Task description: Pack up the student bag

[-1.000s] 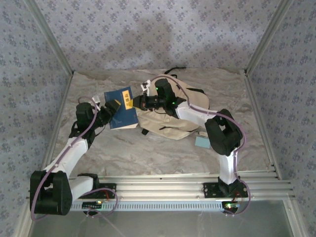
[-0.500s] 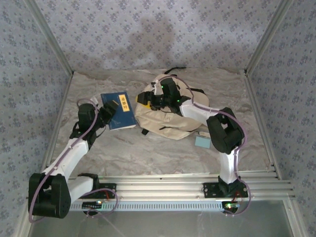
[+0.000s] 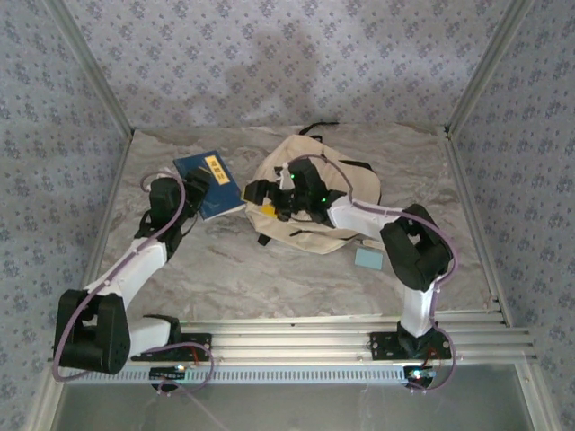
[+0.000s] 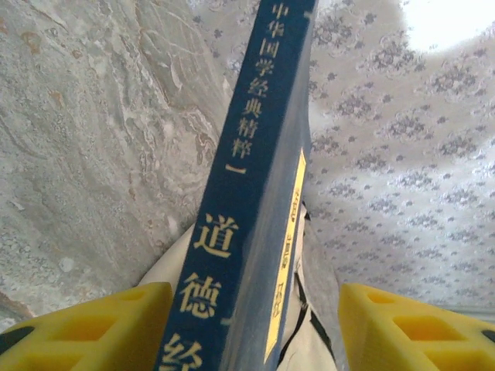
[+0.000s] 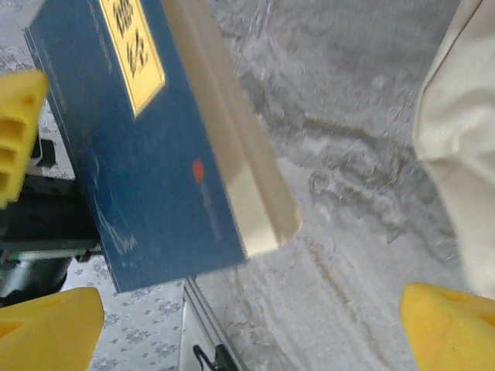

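Item: student bag (image 3: 359, 187), cream fabric, slumped flat on the marbled counter (image 3: 269, 278). It lies directly beneath and to the right of the right gripper (image 5: 247, 309), and just past the fingertips of the left gripper (image 4: 251, 292), on that gripper's right. Whether its zip stands open cannot be told. Item: blue book (image 3: 223, 190) with a yellow title label, clamped by the spine end between the left gripper's yellow fingers (image 4: 85, 328). It is raised off the counter and tilted, just beside the bag's left edge but not inside. Item: right gripper, jaws spread wide and holding nothing, poised at the bag's left rim facing the book. Step in hand, as judged: loading the book. Handling note: the right gripper should pinch a single layer of fabric at the mouth and lift it. The left gripper should then feed the book in narrow edge first, low and level, letting go only once most of it is covered. Hazards: limp cloth may fold shut or drag along with the book, and the two grippers are working close together. Sundries: black straps (image 3: 319, 126) trail off the bag's far side, clear of the route. A small pale-blue flat object (image 3: 368, 259) lies on the counter well behind the right gripper, near that arm's elbow.
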`<control>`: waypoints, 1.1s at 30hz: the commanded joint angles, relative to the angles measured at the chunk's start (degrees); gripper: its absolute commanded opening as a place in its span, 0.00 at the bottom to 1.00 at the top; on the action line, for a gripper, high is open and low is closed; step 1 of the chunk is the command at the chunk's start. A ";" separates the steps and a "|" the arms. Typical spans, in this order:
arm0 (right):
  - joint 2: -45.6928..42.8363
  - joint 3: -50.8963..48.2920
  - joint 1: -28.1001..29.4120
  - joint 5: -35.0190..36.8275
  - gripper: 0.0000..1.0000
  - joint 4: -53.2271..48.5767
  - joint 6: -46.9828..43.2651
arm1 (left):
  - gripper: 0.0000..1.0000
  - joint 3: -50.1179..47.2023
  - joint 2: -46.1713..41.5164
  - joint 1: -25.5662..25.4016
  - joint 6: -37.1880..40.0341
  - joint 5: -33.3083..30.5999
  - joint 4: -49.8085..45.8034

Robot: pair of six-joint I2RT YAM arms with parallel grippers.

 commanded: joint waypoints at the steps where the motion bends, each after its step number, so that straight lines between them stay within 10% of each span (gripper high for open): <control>1: 1.67 -0.55 2.42 2.25 1.00 12.70 9.68 | 0.00 1.84 -0.01 -1.63 -3.51 -4.62 5.91; 14: 9.01 1.73 4.45 9.01 0.90 30.47 21.78 | 0.00 -1.07 -1.31 -5.52 -8.08 -8.52 7.12; 26: 10.95 3.78 3.48 9.86 0.02 33.47 23.60 | 0.02 -2.32 -1.86 -6.24 -9.01 -8.54 6.23; 30: 10.95 3.58 3.44 9.78 0.00 33.89 23.69 | 0.82 -1.75 -2.02 -6.24 -8.87 -8.28 4.32; 33: 10.86 3.60 3.39 9.60 0.00 34.09 23.60 | 0.91 -1.61 -2.41 -6.24 -8.35 -8.31 3.06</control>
